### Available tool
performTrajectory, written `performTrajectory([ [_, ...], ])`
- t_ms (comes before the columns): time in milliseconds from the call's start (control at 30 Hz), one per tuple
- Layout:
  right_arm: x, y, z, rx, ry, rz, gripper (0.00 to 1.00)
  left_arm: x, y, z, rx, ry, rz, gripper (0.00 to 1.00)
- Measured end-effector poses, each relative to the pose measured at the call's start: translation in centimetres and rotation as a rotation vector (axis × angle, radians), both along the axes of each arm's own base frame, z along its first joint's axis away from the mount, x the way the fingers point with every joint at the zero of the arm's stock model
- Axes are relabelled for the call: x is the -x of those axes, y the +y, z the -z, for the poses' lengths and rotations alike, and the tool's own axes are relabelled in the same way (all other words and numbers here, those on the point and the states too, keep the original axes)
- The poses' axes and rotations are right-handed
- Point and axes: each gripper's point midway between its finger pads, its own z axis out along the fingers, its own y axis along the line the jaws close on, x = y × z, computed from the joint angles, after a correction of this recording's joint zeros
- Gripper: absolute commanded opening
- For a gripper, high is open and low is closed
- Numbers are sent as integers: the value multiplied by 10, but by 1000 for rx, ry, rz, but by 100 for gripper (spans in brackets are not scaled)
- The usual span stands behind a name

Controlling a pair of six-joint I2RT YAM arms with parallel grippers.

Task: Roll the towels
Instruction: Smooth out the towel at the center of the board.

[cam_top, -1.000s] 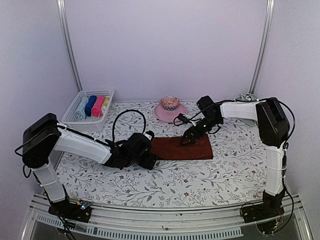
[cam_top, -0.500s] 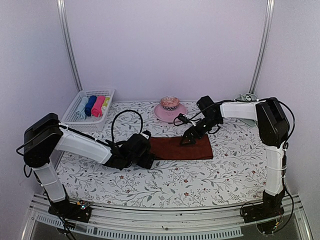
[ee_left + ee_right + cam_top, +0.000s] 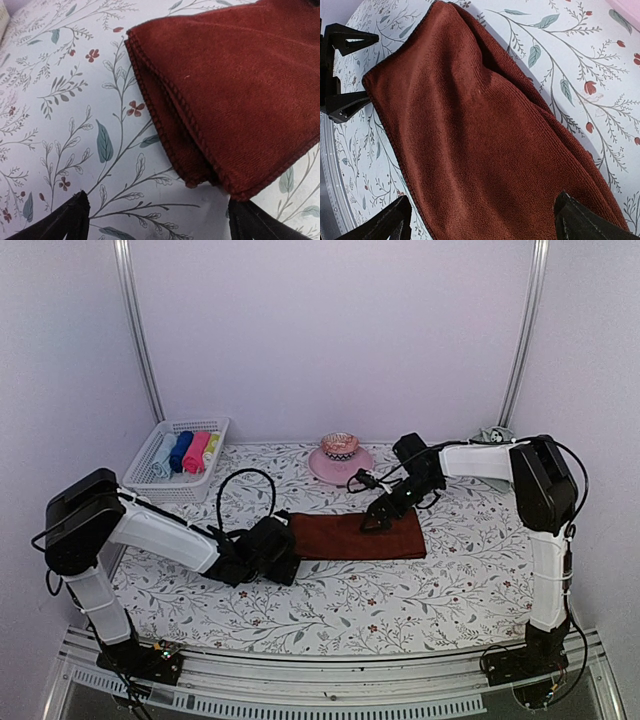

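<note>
The dark red-brown towel lies folded flat mid-table on the floral cover, with a basket of rolled towels and a pink dish behind. The left gripper is spread apart, straddling the towel's left corner. The right gripper is also spread, over its far edge, gripping nothing.

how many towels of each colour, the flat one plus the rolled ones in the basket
dark red towel: 1
pale blue roll: 1
blue roll: 1
pink roll: 1
yellow roll: 1
total: 5
</note>
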Motion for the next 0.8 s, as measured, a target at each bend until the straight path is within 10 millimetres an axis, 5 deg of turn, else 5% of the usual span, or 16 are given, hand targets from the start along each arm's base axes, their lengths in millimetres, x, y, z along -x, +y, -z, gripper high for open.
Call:
performTrajectory([
  [233, 0, -1, 4, 9, 4, 2, 100, 10, 16, -7, 11, 3, -25, 96],
  [500, -1, -1, 4, 12, 2, 3, 99, 9, 8, -60, 117, -80, -4, 90],
  [800, -15, -16, -21, -30, -39, 37, 72, -26, -41, -97, 210, -125, 98, 49],
])
